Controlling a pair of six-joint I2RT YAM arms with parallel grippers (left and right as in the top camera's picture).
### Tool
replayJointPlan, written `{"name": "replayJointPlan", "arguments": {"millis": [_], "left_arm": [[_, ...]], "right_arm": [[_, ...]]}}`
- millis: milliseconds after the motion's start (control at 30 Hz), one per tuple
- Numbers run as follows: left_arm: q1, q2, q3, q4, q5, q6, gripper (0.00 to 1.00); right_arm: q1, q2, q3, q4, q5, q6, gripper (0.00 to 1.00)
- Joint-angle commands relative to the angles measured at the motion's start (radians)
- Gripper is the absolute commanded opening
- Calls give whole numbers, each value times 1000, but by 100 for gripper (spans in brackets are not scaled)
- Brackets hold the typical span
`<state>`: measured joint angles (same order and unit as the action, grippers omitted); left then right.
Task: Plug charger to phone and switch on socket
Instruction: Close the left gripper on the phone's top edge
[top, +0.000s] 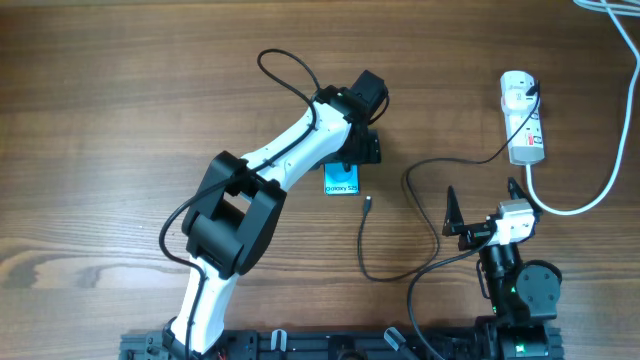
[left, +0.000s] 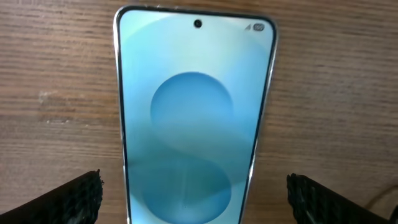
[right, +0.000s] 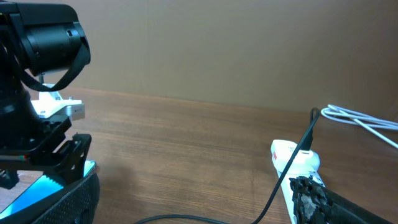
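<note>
The phone (top: 342, 182) lies flat mid-table with its turquoise screen up; it fills the left wrist view (left: 196, 118). My left gripper (top: 348, 160) hangs over it, open, with one finger on each side of the phone (left: 196, 202) and neither touching. The charger's black connector tip (top: 369, 203) lies loose just right of the phone. Its thin cable (top: 405, 190) loops across the table to a black plug (top: 528, 93) in the white socket (top: 524, 120). My right gripper (top: 484, 204) is open and empty near the front right, with the socket (right: 292, 163) and cable (right: 291, 182) ahead of it.
A thick white cable (top: 600, 190) runs from the socket round the right side and off the far right corner. The left arm (top: 270, 165) crosses the table's middle. The right arm's base (top: 520, 285) sits at the front edge.
</note>
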<state>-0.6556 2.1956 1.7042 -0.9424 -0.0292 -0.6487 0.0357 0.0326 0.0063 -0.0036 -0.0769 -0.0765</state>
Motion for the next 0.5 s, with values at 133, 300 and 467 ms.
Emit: {"name": "replayJointPlan", "arguments": {"millis": [133, 300, 467], "left_arm": [[-10, 10, -6, 9, -25, 17, 100], [-10, 11, -6, 16, -29, 17, 100], [-10, 11, -7, 15, -29, 16, 100]], "right_arm": [[-4, -3, -1, 3, 14, -2, 100], [-4, -3, -1, 3, 14, -2, 100], [-4, -3, -1, 3, 13, -2, 100]]}}
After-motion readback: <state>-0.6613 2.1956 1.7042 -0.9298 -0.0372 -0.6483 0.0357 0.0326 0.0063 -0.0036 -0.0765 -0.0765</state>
